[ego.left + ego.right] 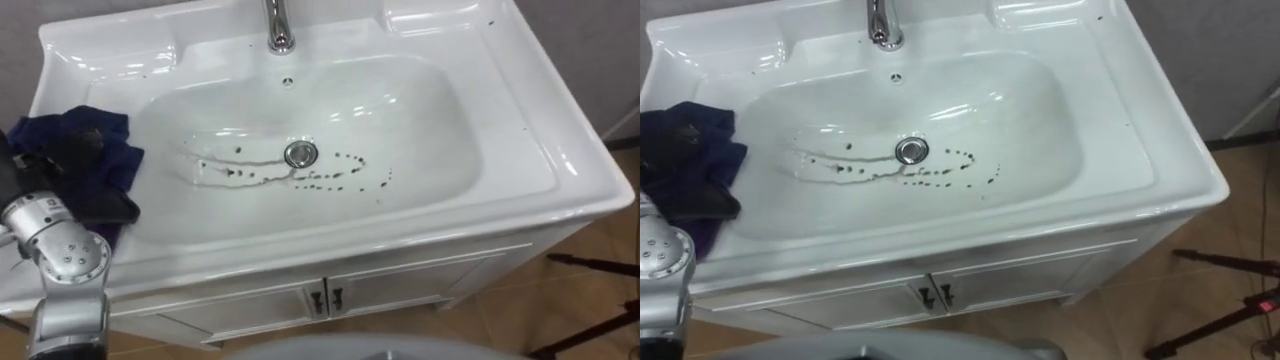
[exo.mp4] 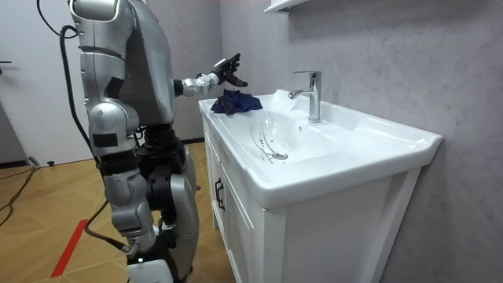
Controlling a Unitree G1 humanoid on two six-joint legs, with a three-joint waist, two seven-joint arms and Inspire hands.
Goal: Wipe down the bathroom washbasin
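Note:
A white basin [image 1: 430,120] lies below me, with a trail of dark specks and smears [image 1: 330,178] around its drain [image 1: 300,153]. A crumpled dark blue cloth [image 1: 118,152] rests on the basin's left rim. My left hand [image 1: 62,165] is over the cloth. In the room view that hand [image 2: 228,71] hovers a little above the cloth [image 2: 236,102] with its fingers spread, holding nothing.
A chrome tap [image 1: 279,25] stands at the back middle of the basin. White cabinet doors [image 1: 320,297] with small handles sit under the front rim. Dark tripod legs [image 1: 590,265] lie on the wooden floor at the right. I stand close to the cabinet's front.

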